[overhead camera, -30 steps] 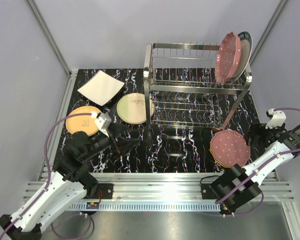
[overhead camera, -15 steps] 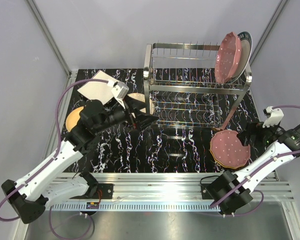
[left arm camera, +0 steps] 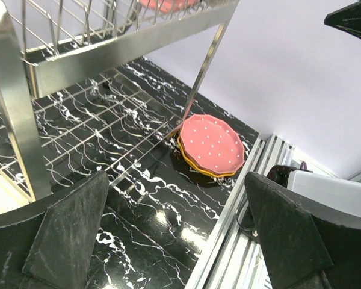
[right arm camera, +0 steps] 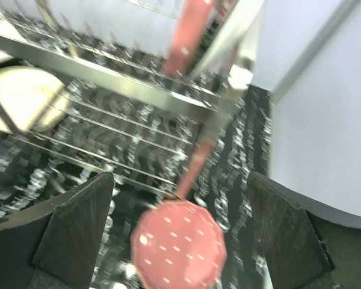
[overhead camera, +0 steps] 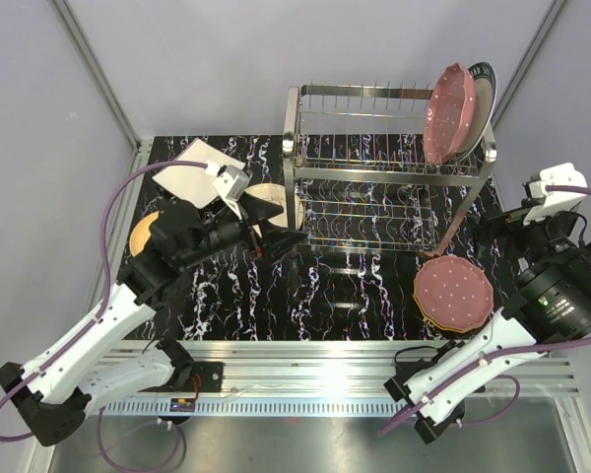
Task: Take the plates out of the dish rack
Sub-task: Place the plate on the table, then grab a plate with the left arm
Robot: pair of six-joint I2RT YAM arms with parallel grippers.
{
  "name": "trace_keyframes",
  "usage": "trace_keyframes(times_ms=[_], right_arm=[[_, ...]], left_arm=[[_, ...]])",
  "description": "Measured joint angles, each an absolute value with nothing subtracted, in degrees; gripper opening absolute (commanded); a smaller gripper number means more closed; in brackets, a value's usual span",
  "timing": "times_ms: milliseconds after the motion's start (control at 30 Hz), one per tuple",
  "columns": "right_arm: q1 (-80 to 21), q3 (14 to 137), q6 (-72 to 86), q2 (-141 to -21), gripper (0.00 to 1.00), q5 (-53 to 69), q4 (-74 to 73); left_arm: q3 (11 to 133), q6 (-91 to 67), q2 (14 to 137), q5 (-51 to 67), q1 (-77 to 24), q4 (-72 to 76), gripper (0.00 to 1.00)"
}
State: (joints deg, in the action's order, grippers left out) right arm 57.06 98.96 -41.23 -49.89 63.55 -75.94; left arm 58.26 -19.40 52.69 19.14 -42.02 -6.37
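Note:
The chrome dish rack (overhead camera: 389,172) stands at the back of the table. On its upper tier, at the right end, a pink dotted plate (overhead camera: 449,113) stands upright, with a dark-rimmed white plate (overhead camera: 485,87) behind it. A stack topped by a pink dotted plate (overhead camera: 455,294) lies to the right in front of the rack, also in both wrist views (left arm camera: 212,144) (right arm camera: 179,244). My left gripper (overhead camera: 276,227) is open and empty beside the rack's left post. My right gripper (overhead camera: 494,241) hangs open and empty above the stack's right side.
On the left of the table lie a white square plate (overhead camera: 192,169), a yellow-orange plate (overhead camera: 140,233) and a cream-green plate (overhead camera: 268,193), the last two partly hidden by my left arm. An aluminium rail (overhead camera: 305,350) runs along the table's front edge.
My left arm has risen and edged slightly right and back beside the rack's left post. My right arm has lifted and drawn back from the pink stack. Both grippers stay open.

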Motion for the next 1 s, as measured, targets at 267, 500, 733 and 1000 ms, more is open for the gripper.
trace_keyframes(times_ms=[267,500,733,1000], right_arm=[[57.1,100.1,-27.5,-52.2,1.0,69.3,-71.7],[57.1,100.1,-19.1,-57.9,1.0,69.6,-68.3],[57.1,97.6,-12.3,-57.8,0.99,65.8,-63.0],[57.1,85.0,-11.0,-56.3,0.99,57.4,-57.2]], left_arm=[[58.7,-19.4,51.3,17.8,-42.0,-6.9,0.99],[73.5,-20.4,63.2,18.2,-42.2,-7.7,0.99],[94.1,-22.2,79.1,19.1,-45.4,-8.3,0.99],[107.1,-23.7,90.2,19.1,-47.7,-9.0,0.99]])
